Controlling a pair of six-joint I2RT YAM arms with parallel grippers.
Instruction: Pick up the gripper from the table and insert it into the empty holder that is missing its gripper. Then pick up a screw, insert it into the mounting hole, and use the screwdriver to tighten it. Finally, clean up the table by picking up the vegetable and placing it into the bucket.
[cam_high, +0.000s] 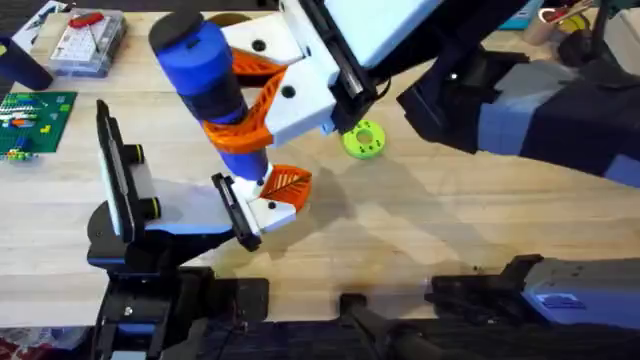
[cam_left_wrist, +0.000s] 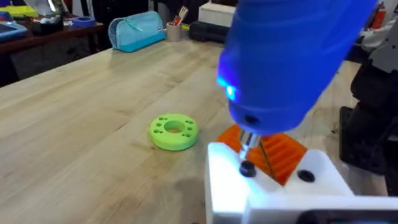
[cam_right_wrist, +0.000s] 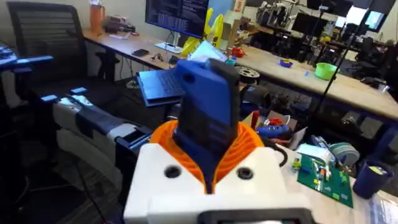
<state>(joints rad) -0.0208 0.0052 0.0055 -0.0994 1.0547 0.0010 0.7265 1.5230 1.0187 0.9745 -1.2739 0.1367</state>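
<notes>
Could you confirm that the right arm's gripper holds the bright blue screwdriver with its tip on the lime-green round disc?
Not quite: the bright blue cylindrical screwdriver in the right gripper has its tip on a black screw in the white block, as the left wrist view shows. The lime-green round disc lies apart.

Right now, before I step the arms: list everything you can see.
screwdriver: 1, blue, upright over the gripper, tip down
gripper: 1, white with orange finger, at the holder's end
holder: 1, black, left-centre of the table
disc: 1, lime green, mid-table, right of the screwdriver
parts box: 1, clear, far left corner
toy-brick baseplate: 1, green, left edge
table: 1, light wood
right gripper: 1, white with orange pads, shut on the screwdriver
</notes>
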